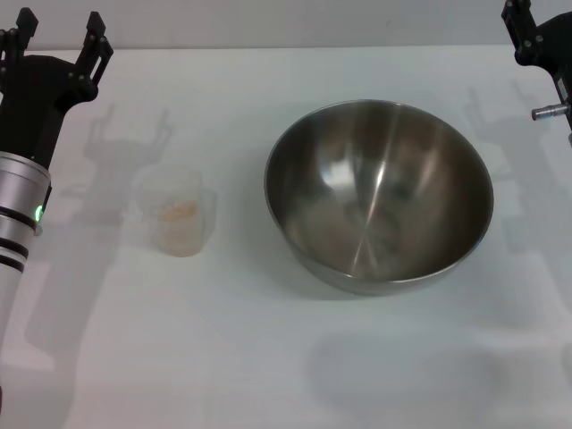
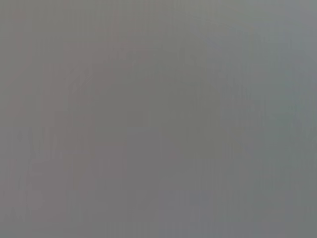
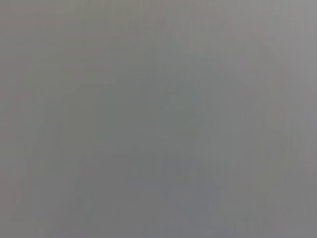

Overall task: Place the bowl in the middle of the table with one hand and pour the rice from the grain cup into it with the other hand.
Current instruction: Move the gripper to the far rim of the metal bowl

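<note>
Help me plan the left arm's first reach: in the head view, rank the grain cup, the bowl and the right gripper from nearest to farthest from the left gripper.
From the left gripper, far left:
1. Grain cup, just inward of it.
2. Bowl, right of centre.
3. Right gripper, far right corner.

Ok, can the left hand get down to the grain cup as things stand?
Probably yes. The left hand is open at the far left of the table, and the grain cup stands upright just nearer the robot with nothing between them. The bowl sits well off to the cup's right.
</note>
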Robot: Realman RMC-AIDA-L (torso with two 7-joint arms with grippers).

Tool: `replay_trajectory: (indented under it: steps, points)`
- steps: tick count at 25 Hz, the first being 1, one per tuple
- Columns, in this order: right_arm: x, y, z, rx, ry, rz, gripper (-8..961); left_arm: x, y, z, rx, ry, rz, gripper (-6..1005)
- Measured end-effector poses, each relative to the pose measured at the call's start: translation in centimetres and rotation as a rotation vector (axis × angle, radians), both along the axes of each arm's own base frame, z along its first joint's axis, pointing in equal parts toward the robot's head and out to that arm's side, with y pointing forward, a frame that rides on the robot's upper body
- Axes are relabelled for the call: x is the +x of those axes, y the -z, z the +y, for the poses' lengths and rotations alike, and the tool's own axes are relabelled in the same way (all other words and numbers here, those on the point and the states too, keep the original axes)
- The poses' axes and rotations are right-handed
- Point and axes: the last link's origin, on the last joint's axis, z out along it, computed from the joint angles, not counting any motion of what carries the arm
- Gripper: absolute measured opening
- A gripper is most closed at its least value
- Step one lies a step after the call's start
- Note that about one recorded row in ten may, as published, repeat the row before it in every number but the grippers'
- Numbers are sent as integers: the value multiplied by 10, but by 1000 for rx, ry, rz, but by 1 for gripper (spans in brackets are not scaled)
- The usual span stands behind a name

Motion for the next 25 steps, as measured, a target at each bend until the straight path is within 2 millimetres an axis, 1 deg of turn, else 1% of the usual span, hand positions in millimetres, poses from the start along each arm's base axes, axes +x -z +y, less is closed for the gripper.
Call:
replay_trajectory:
  steps: [9,15,21,25]
  points:
    - [-2,1,-7,11,-12,29,656,-2,0,-2,1,-4,1,811]
    - [-8,4,-10,-1,-13,76,656,-7,0,-7,0,-14,2,812]
    - [-19,15,-3,-125,68,155,655,-11,0,-11,-2,-22,4,812]
    - [-33,13,1,-219,116,162,655,-12,0,-12,-1,-25,4,811]
